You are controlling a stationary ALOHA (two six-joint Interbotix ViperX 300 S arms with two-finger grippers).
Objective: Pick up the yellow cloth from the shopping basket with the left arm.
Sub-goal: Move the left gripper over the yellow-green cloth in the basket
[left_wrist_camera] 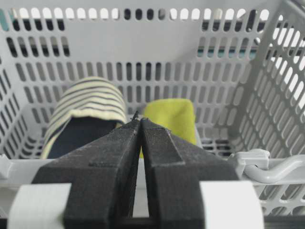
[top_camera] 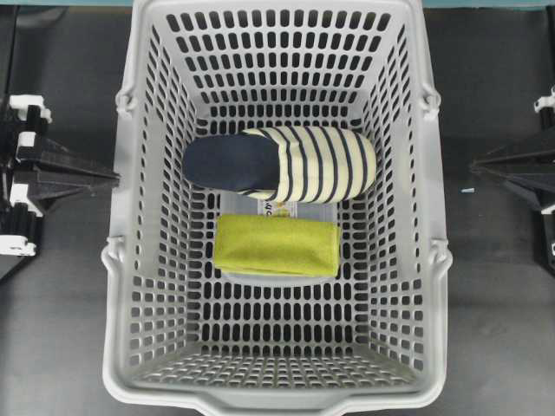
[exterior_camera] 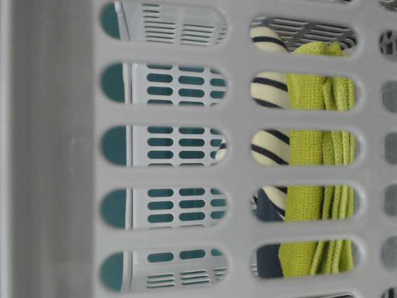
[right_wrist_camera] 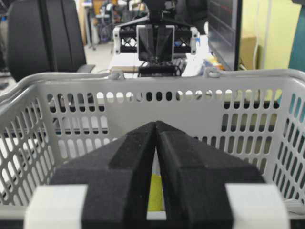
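Note:
The yellow cloth (top_camera: 276, 245) lies folded flat on the floor of the light-grey shopping basket (top_camera: 126, 260), just in front of a cream-and-navy striped slipper (top_camera: 286, 163). My left gripper (top_camera: 114, 176) is shut and empty, outside the basket's left wall at rim height. My right gripper (top_camera: 474, 165) is shut and empty, outside the right wall. In the left wrist view the shut gripper (left_wrist_camera: 141, 119) points at the cloth (left_wrist_camera: 171, 117) beyond the basket rim. In the right wrist view the shut gripper (right_wrist_camera: 156, 123) hides all but a sliver of cloth (right_wrist_camera: 155, 193).
The slipper (left_wrist_camera: 86, 102) lies beside the cloth, just past its far edge. A white-edged flat item (top_camera: 277, 211) lies under both. The basket's tall slotted walls (left_wrist_camera: 143, 47) surround them. The table-level view looks through the basket wall (exterior_camera: 56, 155) at the cloth (exterior_camera: 313, 155).

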